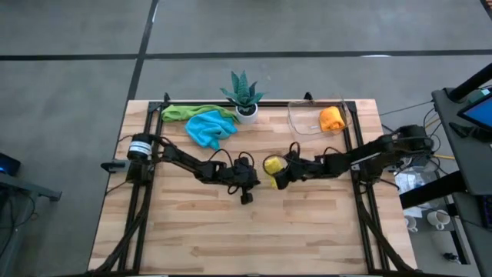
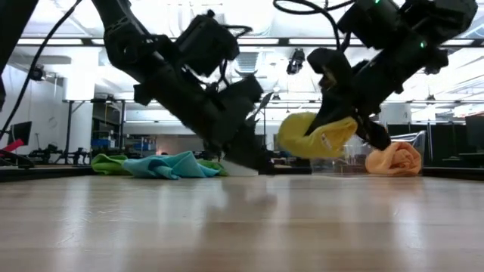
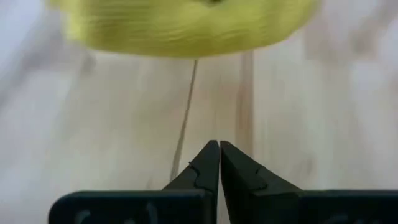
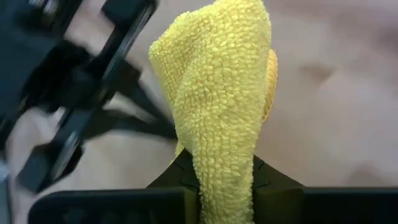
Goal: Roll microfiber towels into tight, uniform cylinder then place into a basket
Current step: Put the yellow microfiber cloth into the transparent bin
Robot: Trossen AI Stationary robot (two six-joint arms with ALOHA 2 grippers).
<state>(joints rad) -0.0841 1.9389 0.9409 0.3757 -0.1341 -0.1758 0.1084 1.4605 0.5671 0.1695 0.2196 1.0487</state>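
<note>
At the far left of the counter, near the back edge, a green towel and a light blue towel lie crumpled and touching each other, not yet rolled. Just beside them stands a potted plant in a white pot.

Toward the middle, the left end effector hangs over bare wood with its fingers pressed together and nothing between them. It points at the yellow towel, which is close in front of it.

The right end effector pinches the yellow towel, a rolled bundle held above the counter. From the right wrist view the cloth rises out of the jaws as a loose, nubbly column. It looks light and soft, so it will likely sag and unwind if gripped at one end only; a hold across the middle of the roll should keep the layers together.

Further right, at the back of the counter, sits the basket, clear-walled, with an orange towel rolled up at its right end. The open space inside is on the left of that roll.

The plant stands just left of the basket and could be brushed on the way in. The basket's thin wall may also catch a drooping end of cloth.
</note>
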